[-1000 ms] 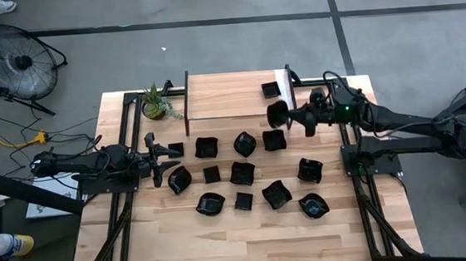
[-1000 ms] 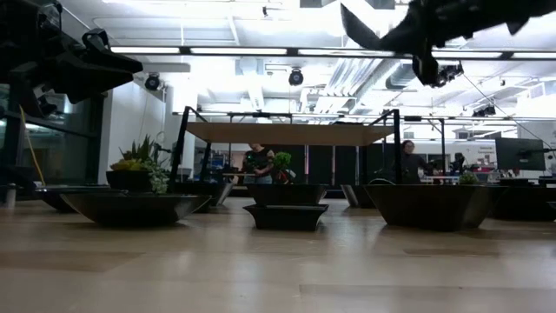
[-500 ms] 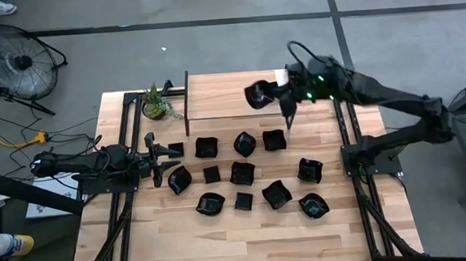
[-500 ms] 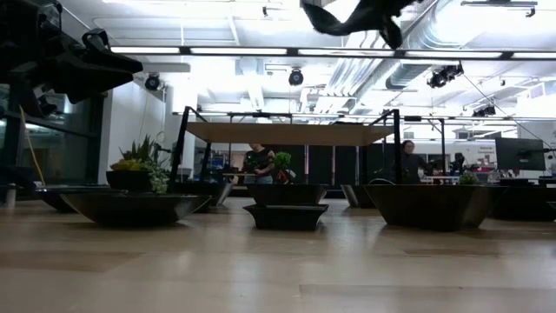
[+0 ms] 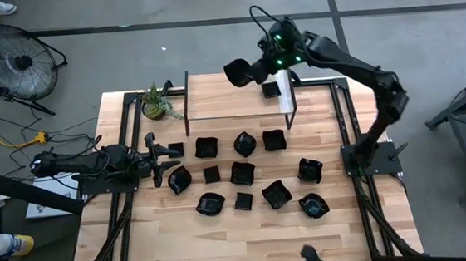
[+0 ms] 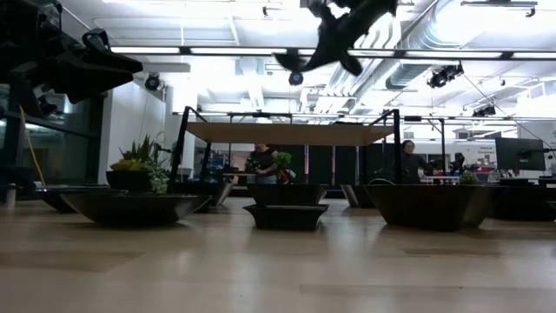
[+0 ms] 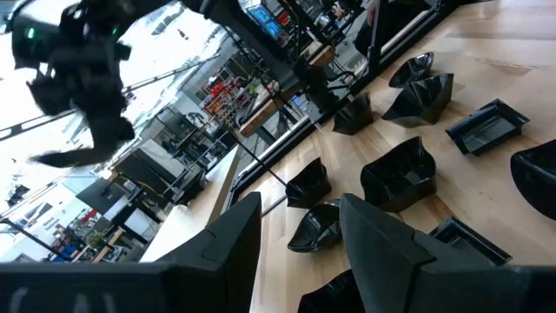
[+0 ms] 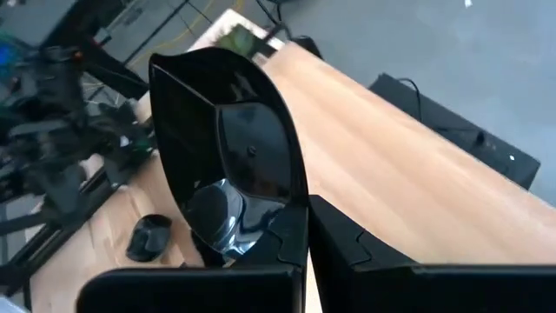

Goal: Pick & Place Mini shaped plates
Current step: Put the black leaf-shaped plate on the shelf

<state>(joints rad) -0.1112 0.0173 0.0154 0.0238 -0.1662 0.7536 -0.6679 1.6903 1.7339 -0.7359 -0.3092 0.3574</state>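
Note:
Several glossy black mini shaped plates [image 5: 242,144] rest on their bases in rows on the wooden table [image 5: 183,243]. One small square plate [image 5: 271,89] sits on the raised wooden shelf [image 5: 222,102] at the far side. My right gripper [image 5: 259,68] is high over the shelf's far edge, shut on a black plate [image 5: 238,72], which also shows in the right wrist view [image 8: 226,156]. My left gripper [image 5: 154,160] waits open at the table's left, level, beside the rows; its fingers [image 7: 226,252] have nothing between them. My right gripper pinches the plate's rim [image 8: 280,217] between its two fingers, at one corner of the dish. The fingers slant down toward the table's left. The plate is lifted clear of the shelf and tilted on edge, its hollow turned back toward the wrist.
A small green potted plant [image 5: 157,103] stands at the far left by the shelf's post. Black frame rails [image 5: 354,171] run along both table sides. A fan [image 5: 15,60] stands on the floor beyond. Bare wood lies near the front edge.
My right gripper has risen and swung from over the table's right side toward the far edge and to the left, tipping further downward, staying shut on the plate. The plate has travelled with it, now high over the shelf's far edge.

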